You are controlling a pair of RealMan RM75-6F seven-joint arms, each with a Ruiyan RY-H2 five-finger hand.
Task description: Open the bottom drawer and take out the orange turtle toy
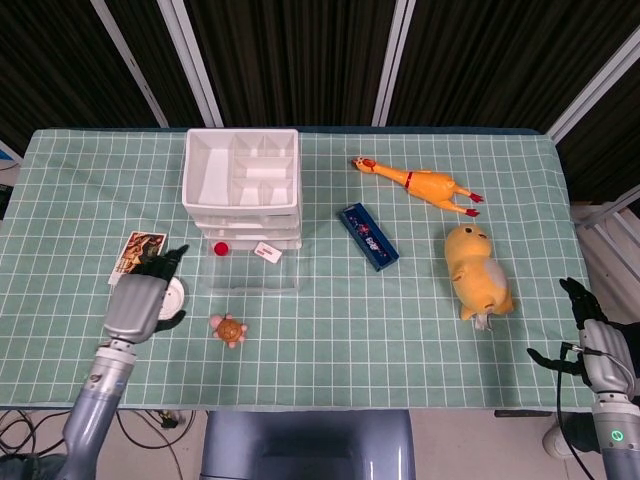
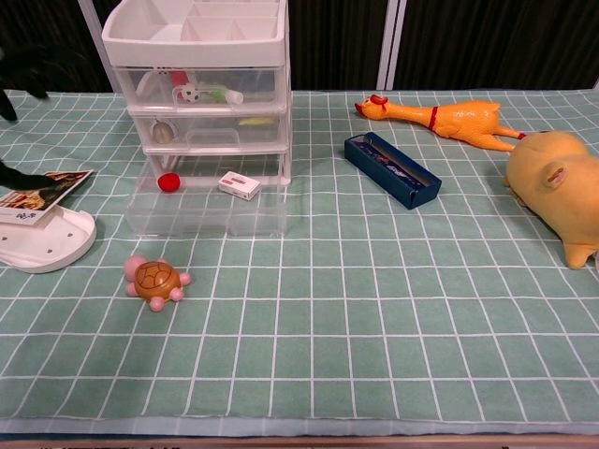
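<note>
The orange turtle toy (image 1: 229, 329) (image 2: 156, 282) lies alone on the green checked cloth, in front of the pulled-out clear bottom drawer (image 1: 249, 267) (image 2: 211, 200) of the white drawer unit (image 1: 243, 187) (image 2: 198, 82). My left hand (image 1: 139, 298) hovers open to the left of the turtle, above the white dish, holding nothing. In the chest view only dark fingertips (image 2: 7, 103) show at the left edge. My right hand (image 1: 588, 340) is open beyond the table's right edge, far from everything.
A red ball (image 1: 221, 248) and a small white box (image 1: 267, 252) lie in the open drawer. A white dish (image 2: 42, 238) with a picture card (image 2: 37, 195) sits left. A blue box (image 1: 368, 237), rubber chicken (image 1: 420, 184) and yellow plush (image 1: 477, 271) lie right.
</note>
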